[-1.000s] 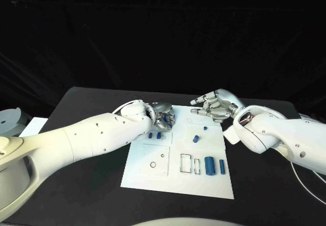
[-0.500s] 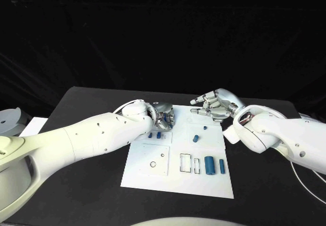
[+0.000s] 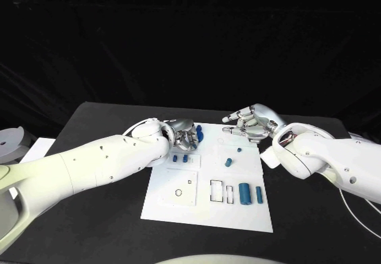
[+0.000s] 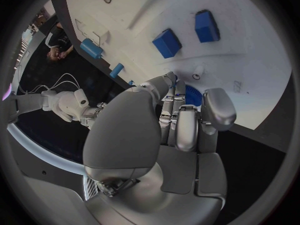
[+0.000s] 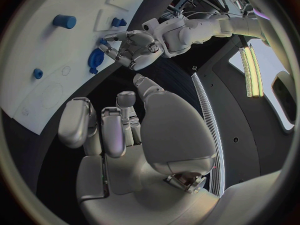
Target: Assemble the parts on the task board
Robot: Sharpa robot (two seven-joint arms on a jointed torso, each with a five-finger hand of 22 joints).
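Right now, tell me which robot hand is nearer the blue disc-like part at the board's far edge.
Left. The left robot hand holds a small blue part beside the blue disc-like part; the right robot hand hovers apart, across the task board's far edge.

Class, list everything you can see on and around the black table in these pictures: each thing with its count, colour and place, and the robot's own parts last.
Table: one, black, under everything.
Task board: one, white, mid-table.
Round part: one, blue, at the left hand's fingertips, at the board's far edge.
Small parts: two, blue, side by side on the board's left.
Cylinder parts: two, blue, lying on the board's near right.
Left hand: silver, holding a small blue part.
Right hand: silver, over the board's far right corner, empty.
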